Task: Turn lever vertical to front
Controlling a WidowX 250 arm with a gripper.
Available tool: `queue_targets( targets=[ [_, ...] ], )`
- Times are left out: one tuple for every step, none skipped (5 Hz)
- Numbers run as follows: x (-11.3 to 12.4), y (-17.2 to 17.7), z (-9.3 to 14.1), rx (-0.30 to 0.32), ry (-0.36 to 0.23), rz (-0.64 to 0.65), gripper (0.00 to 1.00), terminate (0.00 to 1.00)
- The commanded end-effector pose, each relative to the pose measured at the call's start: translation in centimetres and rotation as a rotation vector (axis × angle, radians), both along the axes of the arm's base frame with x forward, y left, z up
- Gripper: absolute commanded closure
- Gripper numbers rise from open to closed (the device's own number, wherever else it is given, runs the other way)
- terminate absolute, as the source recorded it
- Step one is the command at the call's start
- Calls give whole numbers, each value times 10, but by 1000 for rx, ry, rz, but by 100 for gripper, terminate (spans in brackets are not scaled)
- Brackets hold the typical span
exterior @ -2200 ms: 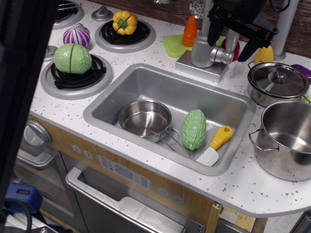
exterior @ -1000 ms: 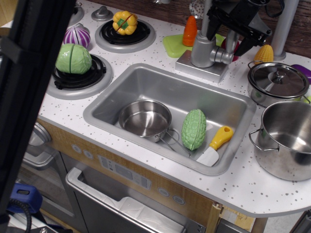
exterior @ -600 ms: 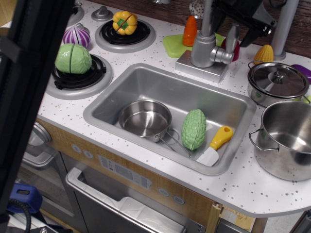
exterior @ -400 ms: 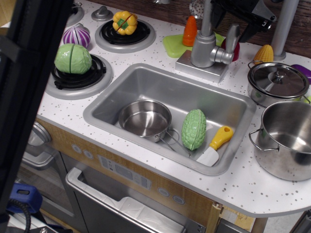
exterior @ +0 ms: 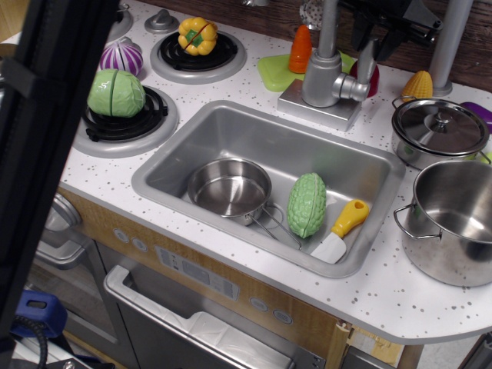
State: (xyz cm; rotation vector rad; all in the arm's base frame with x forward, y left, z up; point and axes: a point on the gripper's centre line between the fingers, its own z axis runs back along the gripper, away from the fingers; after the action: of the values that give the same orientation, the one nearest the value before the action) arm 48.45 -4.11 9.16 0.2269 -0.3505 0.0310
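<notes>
The grey faucet [exterior: 319,77] stands behind the sink, with its tall pipe rising out of the top edge. The lever [exterior: 367,58] is a slim silver rod on a rounded hub [exterior: 350,87] on the faucet's right side, and it points up, nearly vertical. My black gripper [exterior: 388,27] hangs at the top edge, above and just right of the lever's tip. It is partly cut off by the frame. Its fingers look spread and hold nothing, and they do not touch the lever.
The sink [exterior: 231,123] holds a small steel pan [exterior: 229,187], a green gourd [exterior: 307,204] and a yellow-handled spatula [exterior: 342,229]. A lidded pot [exterior: 438,127] and an open pot [exterior: 453,219] stand at the right. An orange carrot [exterior: 300,48] and a corn cob [exterior: 417,84] flank the faucet. A black bar [exterior: 46,138] blocks the left.
The gripper, which straddled the lever and faucet at first, has risen up and to the right, clear of the lever. The lever stays upright.
</notes>
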Motion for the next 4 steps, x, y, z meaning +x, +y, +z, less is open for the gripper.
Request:
queue_targets(
  targets=[
    [-12,-1,26,-93,-2,63,100,0],
    [-32,-7,21,-129,70,97,100,0],
    [-46,-11,10,-178,110,112,100,0],
    [-51,-13,5,-194,132,113,100,0]
  ],
)
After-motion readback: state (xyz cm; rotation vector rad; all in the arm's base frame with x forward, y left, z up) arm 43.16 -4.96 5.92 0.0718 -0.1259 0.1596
